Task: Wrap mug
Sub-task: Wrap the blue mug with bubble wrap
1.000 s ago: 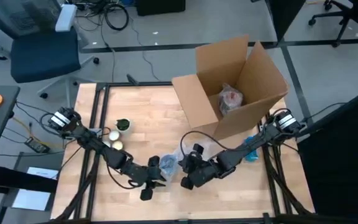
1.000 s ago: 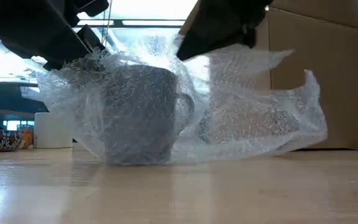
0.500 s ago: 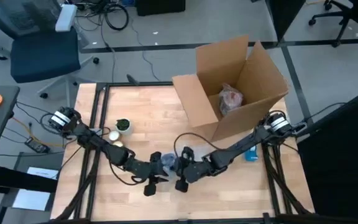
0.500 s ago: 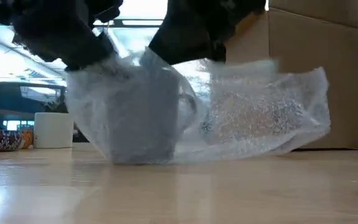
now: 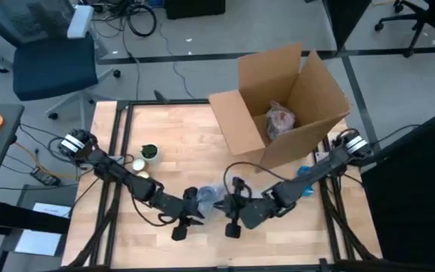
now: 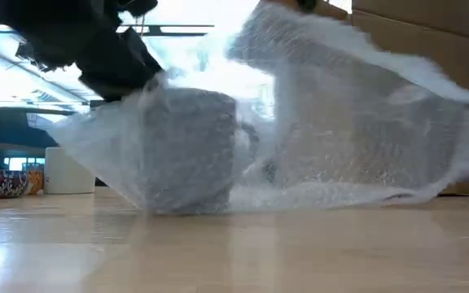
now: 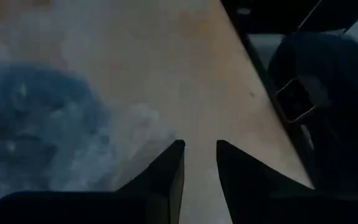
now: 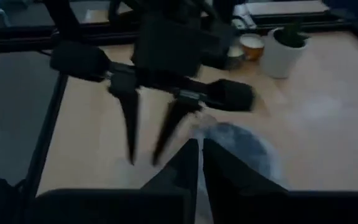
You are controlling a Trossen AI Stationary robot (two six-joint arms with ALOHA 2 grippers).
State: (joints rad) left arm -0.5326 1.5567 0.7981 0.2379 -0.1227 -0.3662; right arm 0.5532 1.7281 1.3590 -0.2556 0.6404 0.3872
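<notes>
Mug: grey mug (image 6: 187, 150) stands upright on the wooden table (image 5: 180, 143), near the front edge, between the two grippers; its handle faces the cardboard box side.
Wrap: bubble wrap (image 6: 357, 122) lies draped over and around the mug — one large loose flap is lifted high beside it, not yet folded down.
Left gripper: left gripper (image 5: 181, 224) sits low at the mug's side, its two fingers (image 7: 166, 171) held a little apart with nothing between them, tips by the edge of the wrap.
Right gripper: right gripper (image 5: 231, 221) is just across from it, fingers (image 8: 188, 158) pressed nearly together; they seem to pinch a thin edge of the wrap, though the sheet between them is hard to make out.
Surroundings: open cardboard box (image 5: 282, 102) stands at the back right with an already wrapped item inside; a small potted plant (image 5: 149, 153) and white cups (image 5: 140, 169) sit at the left.
Progress: roughly midway, by my judgement — mug is covered on one side, but the raised flap remains to be brought over and tucked closed.
</notes>
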